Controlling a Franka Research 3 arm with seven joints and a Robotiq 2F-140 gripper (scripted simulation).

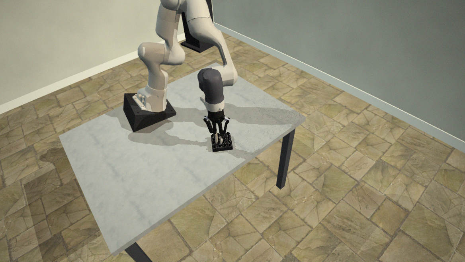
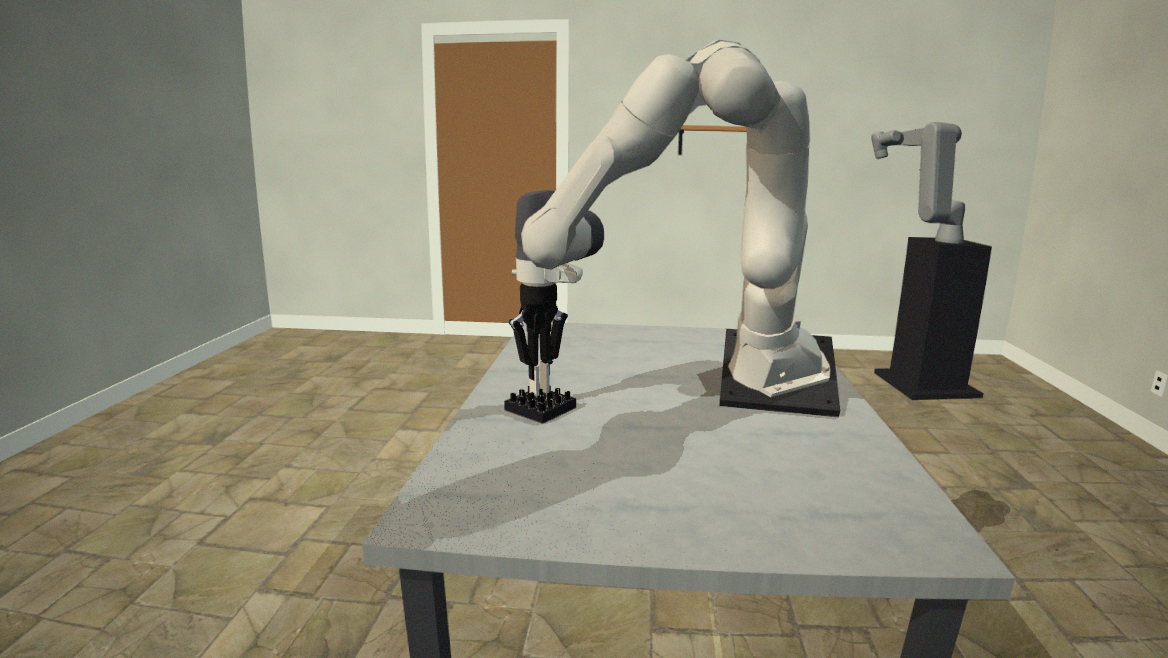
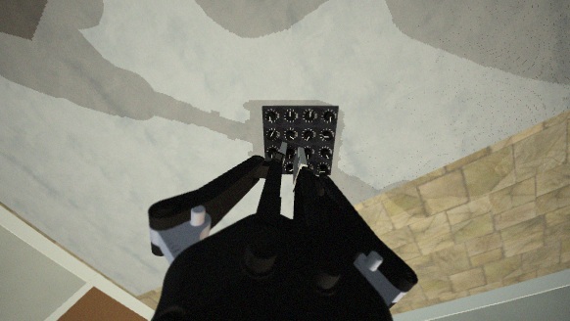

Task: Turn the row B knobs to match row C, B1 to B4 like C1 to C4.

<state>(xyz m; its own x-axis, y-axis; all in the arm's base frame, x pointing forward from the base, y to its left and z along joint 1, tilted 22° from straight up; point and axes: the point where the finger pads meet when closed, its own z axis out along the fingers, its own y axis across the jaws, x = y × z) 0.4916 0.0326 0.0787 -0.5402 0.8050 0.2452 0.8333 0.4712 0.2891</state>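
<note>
Fingers: the gripper's (image 3: pixel 291 159) two fingers stand slightly parted and point straight down over the knob box, with a narrow gap between the tips; they clamp nothing.
Table: a grey marbled top (image 1: pixel 129 169) on dark legs, standing on a stone-tiled floor (image 1: pixel 358 195).
Arm: a white seven-joint arm (image 2: pixel 768 204) rises from its base, arches over and comes down with a dark wrist above the box.
Base plate: a black plate (image 2: pixel 825 404) on the table's far right part in the exterior view, well apart from the box.
Second arm: a small grey arm (image 2: pixel 935 171) on a black pedestal (image 2: pixel 939 318) stands on the floor, far right, off the table.
Door: a brown door (image 2: pixel 494 179) in the far wall, behind the wrist.
Knob box: a black square box (image 3: pixel 336 142) with four rows of four knobs stands flat on the table near its left edge in the exterior view, directly under the gripper.
Fingertips and knobs: in the wrist view the tips sit at the box's near left part, one on each side of a knob in the second column from the left; whether they touch it cannot be told.
Knob names and marks: white lines show on the knobs, but names and marks are too small to read.
</note>
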